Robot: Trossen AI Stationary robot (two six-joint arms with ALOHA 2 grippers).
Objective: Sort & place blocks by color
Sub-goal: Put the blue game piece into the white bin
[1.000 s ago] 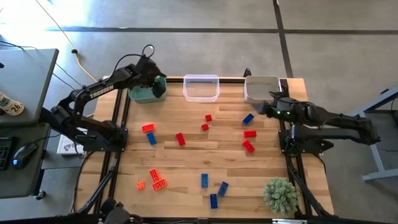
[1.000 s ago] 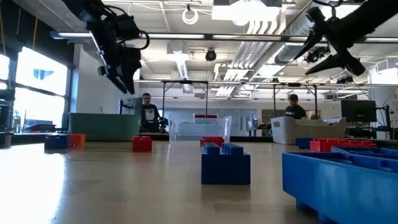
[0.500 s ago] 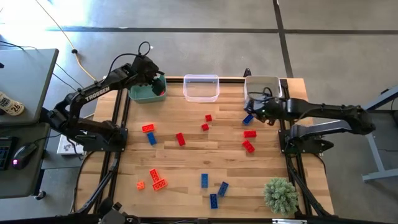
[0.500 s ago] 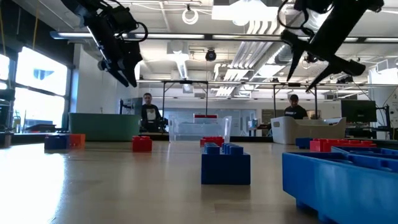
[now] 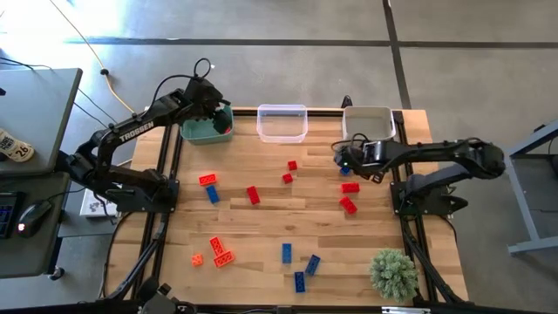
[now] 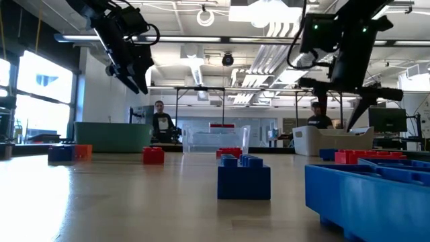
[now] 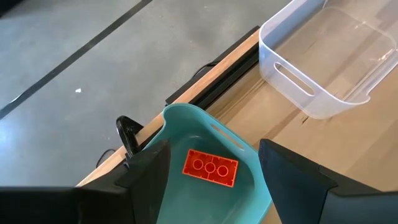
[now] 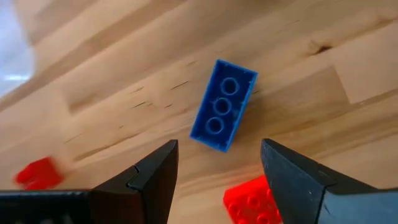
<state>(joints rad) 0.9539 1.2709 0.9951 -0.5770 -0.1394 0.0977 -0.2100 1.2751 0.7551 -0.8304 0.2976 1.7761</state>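
Note:
My left gripper (image 5: 216, 120) hangs open over the green bin (image 5: 202, 133). In the left wrist view a red oblong brick (image 7: 210, 168) lies flat on the bin's floor below the gripper (image 7: 214, 183). My right gripper (image 5: 348, 159) points down, open, above a blue oblong block (image 8: 222, 104) that lies flat on the table near the grey bin (image 5: 366, 124); its fingers stand either side of the block without touching it. More red, orange and blue blocks lie scattered over the table, among them a red one (image 5: 350, 187) just nearer than the blue block.
A clear bin (image 5: 282, 123) stands between the green and grey bins along the far edge. A small green plant (image 5: 392, 272) sits at the near right corner. Orange blocks (image 5: 218, 251) and blue blocks (image 5: 299, 266) lie toward the near edge. People stand in the room behind.
My right gripper has turned to point down, and come down over the blue block, staying open. My left gripper has risen slightly over the green bin.

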